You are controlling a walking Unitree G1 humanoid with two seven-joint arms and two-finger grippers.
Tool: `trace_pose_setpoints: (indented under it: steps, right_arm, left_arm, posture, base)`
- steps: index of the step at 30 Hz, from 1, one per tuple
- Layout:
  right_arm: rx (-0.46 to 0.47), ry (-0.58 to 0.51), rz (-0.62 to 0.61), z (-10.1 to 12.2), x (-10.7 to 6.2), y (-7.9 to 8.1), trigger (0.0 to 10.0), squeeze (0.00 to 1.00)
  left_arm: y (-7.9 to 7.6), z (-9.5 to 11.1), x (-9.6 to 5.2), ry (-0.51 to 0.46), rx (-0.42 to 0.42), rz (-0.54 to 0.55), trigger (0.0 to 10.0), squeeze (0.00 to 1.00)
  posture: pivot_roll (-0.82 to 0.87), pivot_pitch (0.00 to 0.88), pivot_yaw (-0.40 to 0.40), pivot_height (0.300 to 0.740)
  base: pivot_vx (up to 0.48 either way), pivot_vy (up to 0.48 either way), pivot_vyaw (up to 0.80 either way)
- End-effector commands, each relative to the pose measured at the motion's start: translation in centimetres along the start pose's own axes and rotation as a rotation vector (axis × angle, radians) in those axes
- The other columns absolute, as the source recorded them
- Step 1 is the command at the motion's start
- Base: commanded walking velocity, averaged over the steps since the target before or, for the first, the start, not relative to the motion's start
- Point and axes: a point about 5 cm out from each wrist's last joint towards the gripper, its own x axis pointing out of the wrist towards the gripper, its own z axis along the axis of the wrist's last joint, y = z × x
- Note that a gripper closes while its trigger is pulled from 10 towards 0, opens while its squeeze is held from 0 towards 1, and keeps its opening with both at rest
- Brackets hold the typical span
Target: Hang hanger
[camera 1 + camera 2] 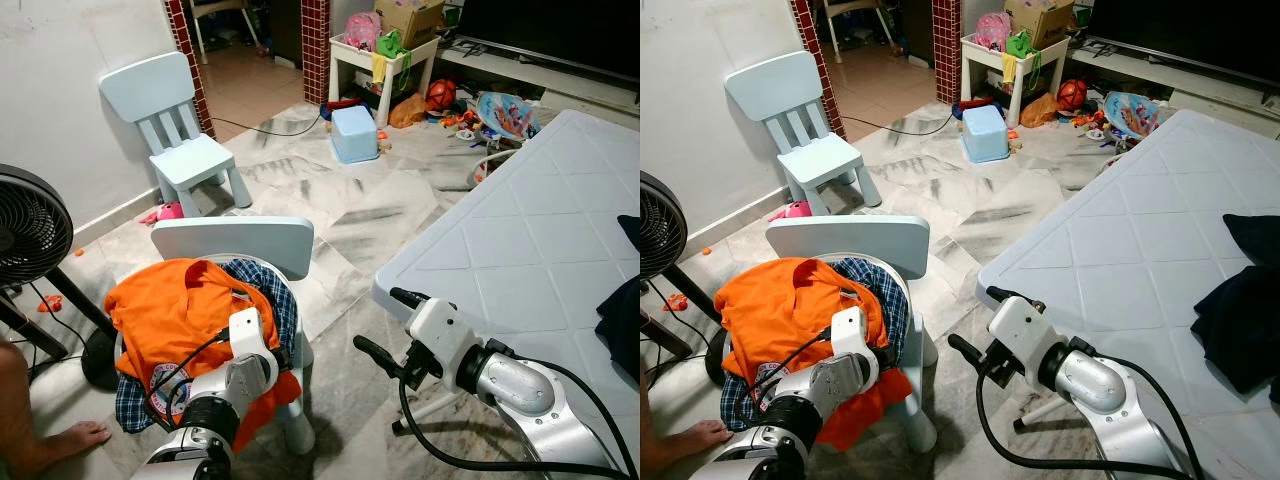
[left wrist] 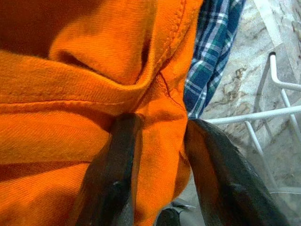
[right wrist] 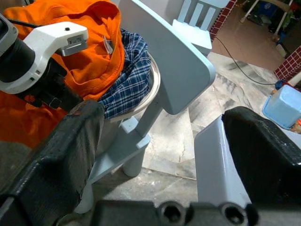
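Jaws of the left gripper (image 2: 157,155) pinch a fold of orange shirt (image 1: 165,310); right gripper (image 1: 388,325) jaws stand spread, empty.

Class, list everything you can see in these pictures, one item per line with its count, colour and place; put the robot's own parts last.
Orange cloth shirt: one, orange, heaped in a round white tub on the near chair.
Blue checked cloth shirt: one, blue and white, under the orange one.
Pale blue plastic child chairs: two, one near, one by the wall.
White plastic folding table: one, on the robot's right.
Dark cloth garment: one, on the table.
Black floor fan: one, far left.
Blue plastic box: one, on the floor.
White toy shelf: one, by the far wall.
Person's bare foot: one, lower left.
Left pincer: closed on the orange shirt.
Right pincer: open, beside the table edge.
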Motion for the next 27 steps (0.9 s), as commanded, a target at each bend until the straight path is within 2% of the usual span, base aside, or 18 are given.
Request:
trace_pose_setpoints:
  steps: [1,9,16,26,27]
  right_arm:
    - [-0.010,0.001,-0.001,0.0,0.0,-0.2,10.0,0.00]
    - [-0.013,0.002,-0.002,0.0,0.1,-0.2,10.0,0.00]
    - [-0.017,0.000,-0.003,0.0,0.2,-0.3,10.0,0.00]
    - [-0.024,-0.007,0.001,0.1,0.5,-0.6,10.0,0.00]
    - [-0.025,-0.007,0.003,0.0,0.5,-0.7,10.0,0.00]
  left_arm:
    - [0.6,-1.4,0.1,0.059,-0.019,0.016,0.0,0.00]
    - [0.7,-1.3,0.1,0.054,-0.019,0.020,0.0,0.00]
    - [1.0,0.1,-0.1,-0.016,-0.013,0.050,0.0,0.00]
    - [1.9,0.5,-0.3,-0.062,-0.028,0.111,0.0,0.00]
    - [1.9,0.9,-0.4,-0.093,-0.015,0.118,0.0,0.00]
  posture:
    - [-0.22,0.063,0.040,0.740]
    - [-0.22,0.062,0.040,0.740]
    - [-0.21,0.054,0.035,0.740]
    - [-0.21,0.039,0.031,0.740]
    - [-0.21,0.035,0.029,0.740]
  base:
    - [0.000,0.000,0.00]
    - [0.000,0.000,0.00]
    - [0.000,0.000,0.00]
    - [0.000,0.000,0.00]
    - [0.000,0.000,0.00]
